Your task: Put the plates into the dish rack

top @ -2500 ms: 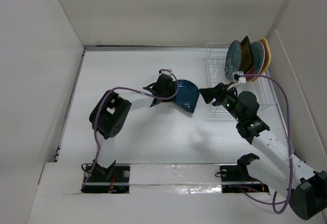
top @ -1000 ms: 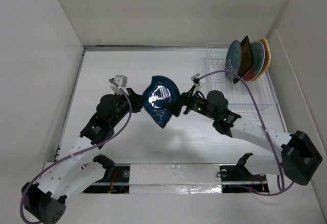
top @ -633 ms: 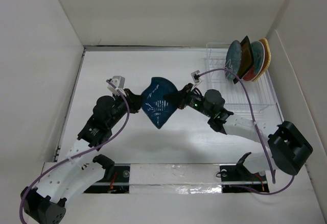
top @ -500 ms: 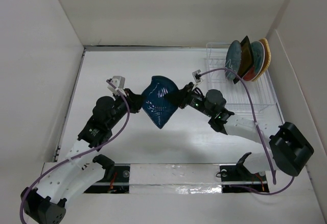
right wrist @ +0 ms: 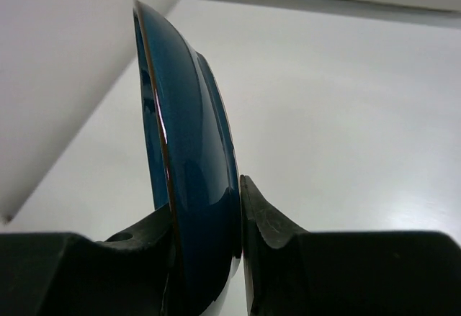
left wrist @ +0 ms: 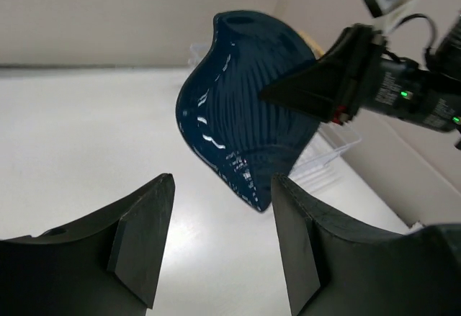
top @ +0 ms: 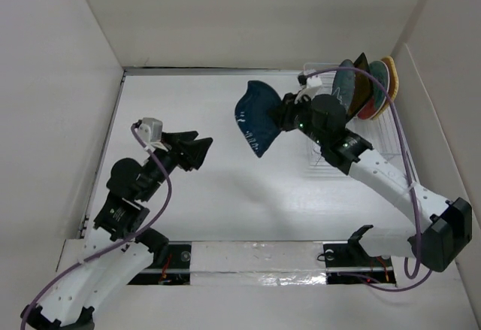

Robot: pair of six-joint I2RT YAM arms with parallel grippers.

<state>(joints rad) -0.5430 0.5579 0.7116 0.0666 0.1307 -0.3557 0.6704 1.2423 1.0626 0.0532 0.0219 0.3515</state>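
Observation:
My right gripper (top: 284, 117) is shut on the dark blue leaf-shaped plate (top: 254, 117) and holds it on edge above the table, just left of the dish rack (top: 353, 131). The plate also shows in the right wrist view (right wrist: 189, 186), clamped between the fingers, and in the left wrist view (left wrist: 245, 100). My left gripper (top: 199, 149) is open and empty, to the lower left of the plate. The rack's far end holds the grey-teal plate (top: 344, 83), the black square plate (top: 361, 82), the red plate (top: 373, 98) and the orange-yellow plate (top: 389, 80), all upright.
White walls enclose the table on the left (top: 60, 104), back (top: 255, 14) and right (top: 443, 97). The rack's near slots (top: 376, 146) stand beside the right arm's forearm. A taped strip (top: 248, 258) runs along the table's front edge.
The left gripper let go of the blue plate and drew back to the lower left. The right gripper carried the plate up and right, close to the rack.

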